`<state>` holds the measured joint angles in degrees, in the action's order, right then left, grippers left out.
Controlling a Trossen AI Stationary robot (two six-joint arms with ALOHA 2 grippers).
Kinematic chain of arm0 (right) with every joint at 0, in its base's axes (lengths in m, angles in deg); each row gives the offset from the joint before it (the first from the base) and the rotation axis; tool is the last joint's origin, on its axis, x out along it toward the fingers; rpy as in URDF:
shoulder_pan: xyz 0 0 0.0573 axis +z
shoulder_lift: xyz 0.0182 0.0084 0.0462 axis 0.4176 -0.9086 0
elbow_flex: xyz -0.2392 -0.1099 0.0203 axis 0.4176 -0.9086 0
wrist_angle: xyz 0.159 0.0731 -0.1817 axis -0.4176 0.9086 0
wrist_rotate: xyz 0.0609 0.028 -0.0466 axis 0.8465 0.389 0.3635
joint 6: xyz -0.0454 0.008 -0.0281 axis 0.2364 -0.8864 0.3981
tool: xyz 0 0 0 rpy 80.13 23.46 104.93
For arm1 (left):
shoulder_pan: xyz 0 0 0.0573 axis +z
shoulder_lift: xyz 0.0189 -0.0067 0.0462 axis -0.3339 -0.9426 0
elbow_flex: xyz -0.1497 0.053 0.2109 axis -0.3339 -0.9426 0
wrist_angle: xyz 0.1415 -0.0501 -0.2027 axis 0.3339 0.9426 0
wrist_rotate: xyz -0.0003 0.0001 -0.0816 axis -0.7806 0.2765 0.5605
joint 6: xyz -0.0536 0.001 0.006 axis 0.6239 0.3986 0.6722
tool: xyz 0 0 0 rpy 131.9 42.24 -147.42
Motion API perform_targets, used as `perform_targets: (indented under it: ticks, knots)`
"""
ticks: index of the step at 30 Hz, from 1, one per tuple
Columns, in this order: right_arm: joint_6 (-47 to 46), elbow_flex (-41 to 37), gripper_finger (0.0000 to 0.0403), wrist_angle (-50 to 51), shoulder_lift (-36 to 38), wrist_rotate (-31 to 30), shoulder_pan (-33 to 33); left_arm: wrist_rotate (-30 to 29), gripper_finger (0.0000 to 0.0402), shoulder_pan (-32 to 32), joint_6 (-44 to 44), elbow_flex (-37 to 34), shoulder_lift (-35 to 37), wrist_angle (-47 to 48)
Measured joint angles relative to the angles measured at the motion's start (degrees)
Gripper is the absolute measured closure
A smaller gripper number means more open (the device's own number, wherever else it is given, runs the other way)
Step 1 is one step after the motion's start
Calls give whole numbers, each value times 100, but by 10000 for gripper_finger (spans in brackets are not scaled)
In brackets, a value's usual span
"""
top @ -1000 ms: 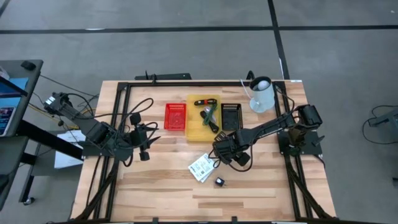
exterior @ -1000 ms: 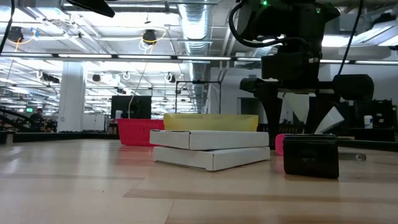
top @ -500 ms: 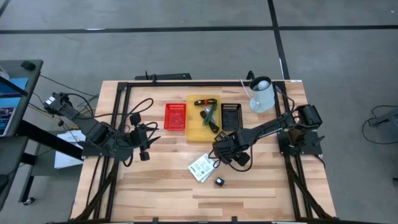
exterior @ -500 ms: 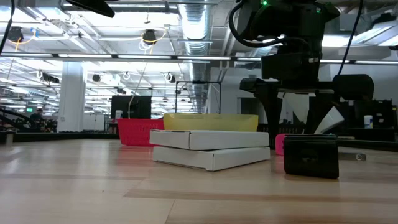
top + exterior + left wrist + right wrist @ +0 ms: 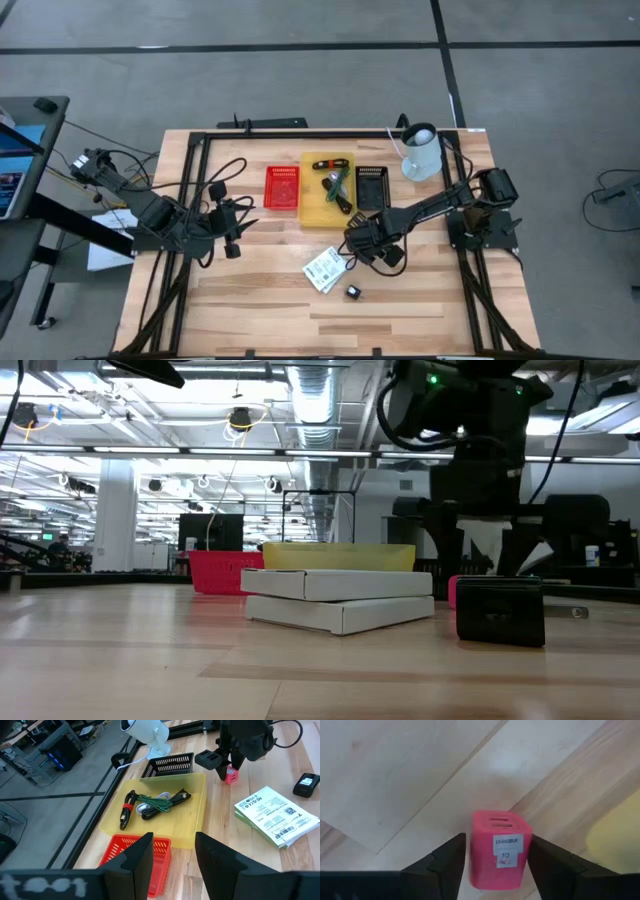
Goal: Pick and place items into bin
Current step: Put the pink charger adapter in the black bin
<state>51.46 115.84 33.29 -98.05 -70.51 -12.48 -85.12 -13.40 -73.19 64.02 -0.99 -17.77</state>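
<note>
The left gripper [image 5: 232, 222] is held open at the table's left side, nothing between its fingers. The pink-red block [image 5: 498, 849] stands on the wood beside the yellow bin [image 5: 329, 189], framed by the right gripper [image 5: 494, 865], whose fingers are spread either side.

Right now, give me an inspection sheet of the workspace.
Surface: wooden table.
Job's things: pink block on the wood between the right gripper's open jaws; white packets stacked; small black block beside them; cables in yellow bin.
Clutter: red basket, black basket, white lamp.
Grippers: left gripper open, idle at table's left.
Cables: loose wiring by left arm.
Surroundings: grey floor.
</note>
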Motion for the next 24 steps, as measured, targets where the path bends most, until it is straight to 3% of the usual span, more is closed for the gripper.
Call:
perform_targets:
  ticks: [11,24]
  knots:
    - [-149,-122,242,-218,0,-27,0,0,264,1,0,1,0,-1]
    - [-643,-122,234,-168,0,-195,21,0,264,1,0,0,0,-1]
